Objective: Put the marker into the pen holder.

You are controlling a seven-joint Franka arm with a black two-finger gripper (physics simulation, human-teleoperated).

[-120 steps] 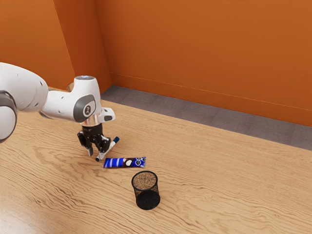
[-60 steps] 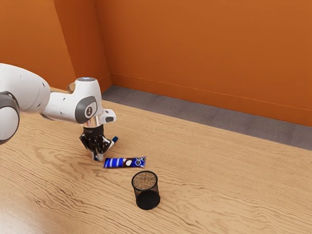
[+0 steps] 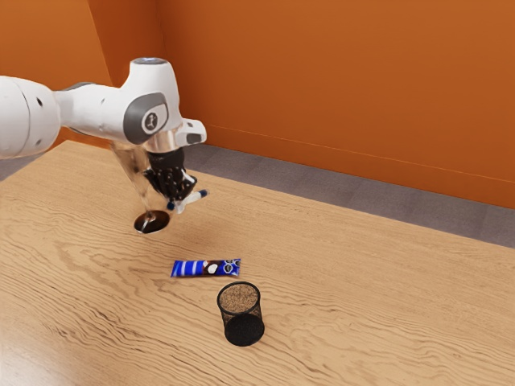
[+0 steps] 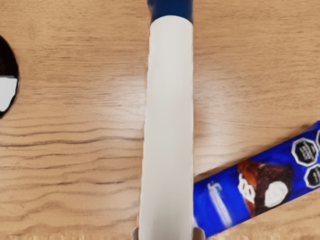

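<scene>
The gripper (image 3: 179,204) is raised above the table, shut on the marker (image 3: 195,197), a white one with dark blue ends held roughly level. In the wrist view the marker (image 4: 170,125) runs lengthwise between the two fingertips of the gripper (image 4: 167,234), one touching each side. The pen holder (image 3: 244,328), a black mesh cup, stands upright on the table, nearer the exterior view's camera and further to that view's right than the gripper.
A blue wrapped bar (image 3: 206,268) lies on the table (image 3: 362,297) between gripper and pen holder; the wrist view has the bar (image 4: 260,187) beside the marker. A see-through vessel with a dark round part (image 3: 151,222) is near the hand, towards the exterior view's left.
My gripper has closed on the marker and lifted it off the table, moving up and slightly to the exterior view's right. The wrapped bar and pen holder stay where they were.
</scene>
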